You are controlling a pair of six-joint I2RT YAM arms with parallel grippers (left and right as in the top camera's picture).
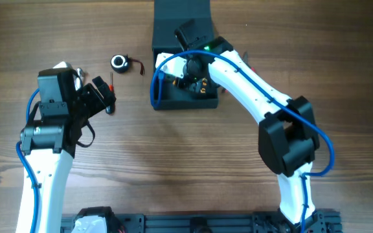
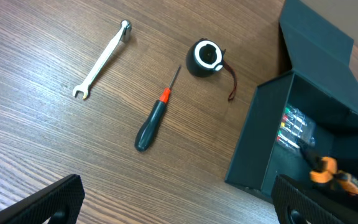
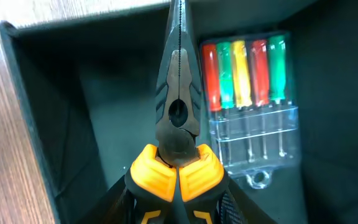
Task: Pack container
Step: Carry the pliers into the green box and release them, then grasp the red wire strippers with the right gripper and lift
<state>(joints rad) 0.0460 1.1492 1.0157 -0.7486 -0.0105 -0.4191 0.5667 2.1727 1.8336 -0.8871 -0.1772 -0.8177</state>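
The dark teal-grey container [image 1: 173,102] stands at the back centre with its flap lid [image 1: 181,18] open and folded back. My right gripper [image 1: 190,68] is down inside it, shut on the black-and-yellow handles of long-nose pliers [image 3: 178,112]. In the right wrist view the gripper [image 3: 178,202] holds the pliers roughly level over the container floor [image 3: 123,124], beside a clear pack of coloured screwdrivers [image 3: 250,93]. My left gripper [image 1: 102,97] is open and empty over the table, left of the container [image 2: 260,143], and shows in the left wrist view [image 2: 179,208].
On the table left of the container lie a silver wrench [image 2: 101,59], a black-handled screwdriver with a red collar [image 2: 154,118] and a round black tape measure [image 2: 205,57], which the overhead view also shows [image 1: 120,62]. The pliers [image 2: 328,169] and the screwdriver pack [image 2: 294,127] show inside the box.
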